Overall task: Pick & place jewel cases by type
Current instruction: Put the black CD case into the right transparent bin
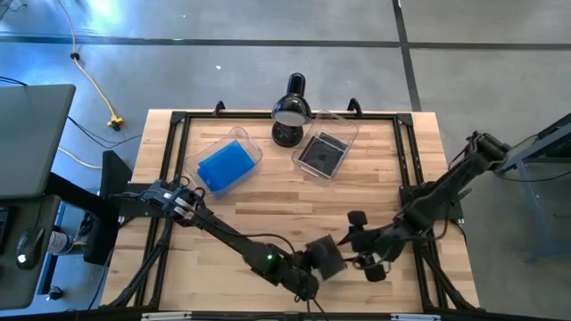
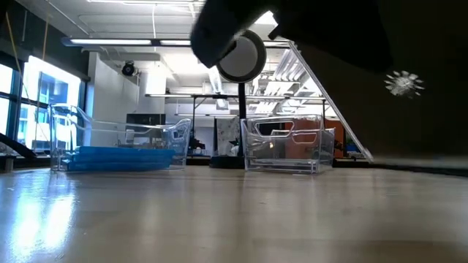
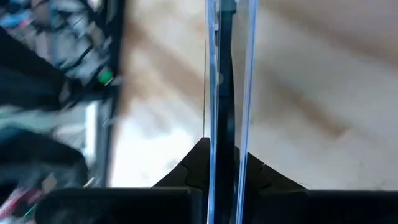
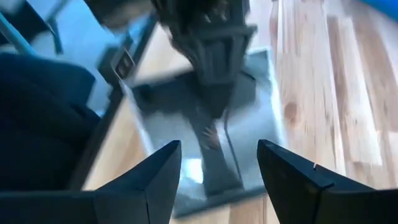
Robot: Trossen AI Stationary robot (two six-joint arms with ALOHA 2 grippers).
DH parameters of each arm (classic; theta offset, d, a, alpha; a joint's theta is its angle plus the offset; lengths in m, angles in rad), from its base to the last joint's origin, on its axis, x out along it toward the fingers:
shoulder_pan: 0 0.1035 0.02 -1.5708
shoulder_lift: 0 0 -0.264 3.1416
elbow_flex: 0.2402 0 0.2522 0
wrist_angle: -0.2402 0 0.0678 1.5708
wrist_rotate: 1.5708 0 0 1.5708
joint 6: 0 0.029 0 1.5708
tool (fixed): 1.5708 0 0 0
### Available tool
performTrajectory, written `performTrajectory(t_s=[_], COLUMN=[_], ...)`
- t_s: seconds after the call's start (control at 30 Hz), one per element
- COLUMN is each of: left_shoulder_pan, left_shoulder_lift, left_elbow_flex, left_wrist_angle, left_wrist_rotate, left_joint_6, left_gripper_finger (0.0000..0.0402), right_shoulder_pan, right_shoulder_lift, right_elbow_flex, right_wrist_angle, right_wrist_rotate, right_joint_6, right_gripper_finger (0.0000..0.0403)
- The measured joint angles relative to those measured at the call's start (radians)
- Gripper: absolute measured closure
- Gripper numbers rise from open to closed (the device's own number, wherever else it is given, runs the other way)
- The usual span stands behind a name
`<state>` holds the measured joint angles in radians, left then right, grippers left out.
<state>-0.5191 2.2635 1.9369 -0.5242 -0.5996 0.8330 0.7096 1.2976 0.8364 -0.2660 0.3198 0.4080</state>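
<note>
I have the left gripper pinched on a dark grey jewel case near the front edge of the table; the left wrist view shows the case edge-on, clamped between the two fingers. The right gripper sits just beside it with its fingers about half open and nothing between them, facing the held case. The sorting looks well along to me. The left tub at the back holds the blue cases, and the right tub holds dark grey ones. I count one blue stack and one dark stack, but from above I cannot tell how many cases are in each; the low view shows the blue pile as several layers, possibly three. No other case lies loose on the wood that I can see, so the one I am holding may be the last. What is left, as I judge it, is carrying this case to the right tub, past the black desk lamp standing between the two tubs.
</note>
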Motion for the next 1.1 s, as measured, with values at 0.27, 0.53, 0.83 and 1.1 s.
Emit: performTrajectory(t_s=[0.27,0.53,0.83,1.1], left_shoulder_pan=[0.004,0.106,0.251,0.415], left_shoulder_lift=[-0.001,-0.002,-0.002,-0.002], left_elbow_flex=[0.0,0.0,0.0,0.0], left_wrist_angle=[-0.001,-0.002,0.016,0.108], left_wrist_rotate=[-0.364,-0.481,-0.544,-0.528], left_joint_6=[-0.001,-0.006,-0.031,-0.044], left_gripper_finger=[0.0372,0.0372,0.0372,0.0372], right_shoulder_pan=[0.052,0.144,0.267,0.304], right_shoulder_lift=[-0.13,-0.161,-0.159,-0.157], right_elbow_flex=[0.0,0.0,0.0,0.0], right_wrist_angle=[0.0,0.035,0.076,0.058], right_wrist_rotate=[0.017,0.066,0.184,0.273], right_joint_6=[0.037,0.065,0.064,0.063], right_gripper_finger=[0.0194,0.0194,0.0194,0.0194])
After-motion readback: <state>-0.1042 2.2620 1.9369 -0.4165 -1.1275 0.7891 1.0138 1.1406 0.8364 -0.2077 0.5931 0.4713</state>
